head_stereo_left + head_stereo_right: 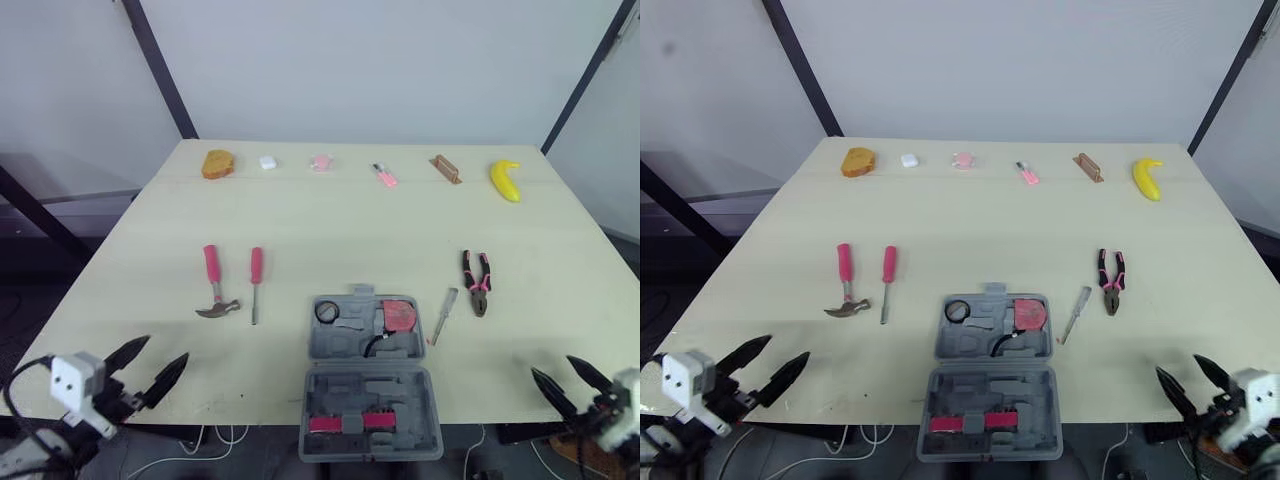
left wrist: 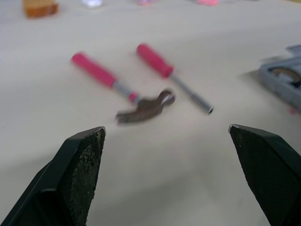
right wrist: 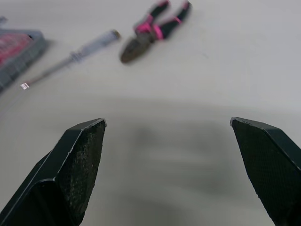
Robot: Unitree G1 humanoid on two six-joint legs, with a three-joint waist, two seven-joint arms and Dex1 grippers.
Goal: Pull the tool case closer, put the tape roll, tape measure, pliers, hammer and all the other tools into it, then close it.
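While both grippers hang over the near table edge, nothing is held; the left gripper [image 1: 167, 348] has its jaws spread wide and empty.

Hammer [image 1: 214, 290] lies well ahead of it, head toward the robot, pink handle pointing away; judged head-heavy and stiff, so best taken at the neck just behind the head, or it will likely tip in the grip.

Pink screwdriver [image 1: 256, 283] lies just beside the hammer, parallel, apart from it; light, round, prone to roll; take it on the handle.

Tool case [image 1: 345, 340] sits open at centre, its near half at the table's near edge; hard plastic, probably light and free to slide; pinch a rim to drag it.

Tape roll [image 1: 327, 311] and tape measure [image 1: 400, 316] appear to rest in the far half already.

Slim screwdriver [image 1: 444, 312] lies just right of the case; thin, low to the table, awkward to pinch.

Pliers [image 1: 477, 280] lie further right, handles splayed away; dense steel; grip near the pivot.

Right gripper [image 1: 552, 366]: jaws spread, empty.
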